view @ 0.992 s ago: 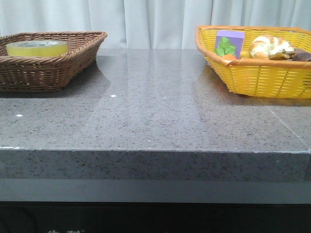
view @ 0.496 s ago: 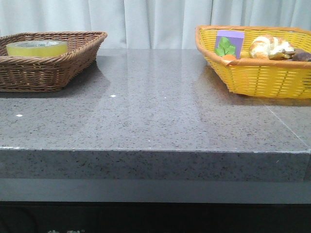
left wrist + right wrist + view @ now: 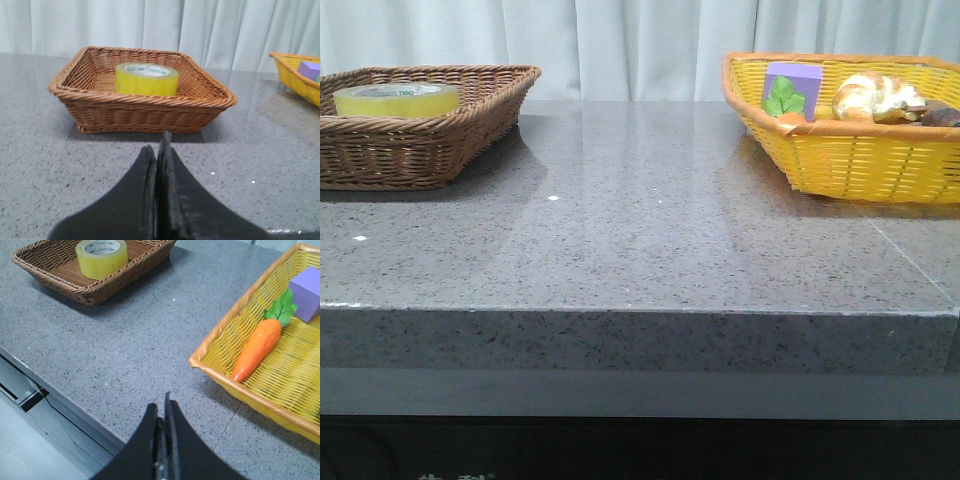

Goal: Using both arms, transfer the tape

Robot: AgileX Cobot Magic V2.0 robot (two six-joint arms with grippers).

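Note:
The yellow tape [image 3: 395,99] lies flat in a brown wicker basket [image 3: 470,125] at the table's far left; it also shows as the tape [image 3: 147,79] in the left wrist view and the tape [image 3: 101,258] in the right wrist view. My left gripper [image 3: 159,145] is shut and empty, low over the table a short way in front of that basket [image 3: 145,112]. My right gripper [image 3: 162,405] is shut and empty, above the table's front edge, far from the tape. Neither arm shows in the front view.
A yellow wicker basket [image 3: 850,160] stands at the far right with a purple box [image 3: 791,88], a carrot [image 3: 257,347] and a bread-like item [image 3: 875,95] inside. The grey stone table [image 3: 640,240] stretches between the two baskets, its front edge [image 3: 60,400] below my right gripper.

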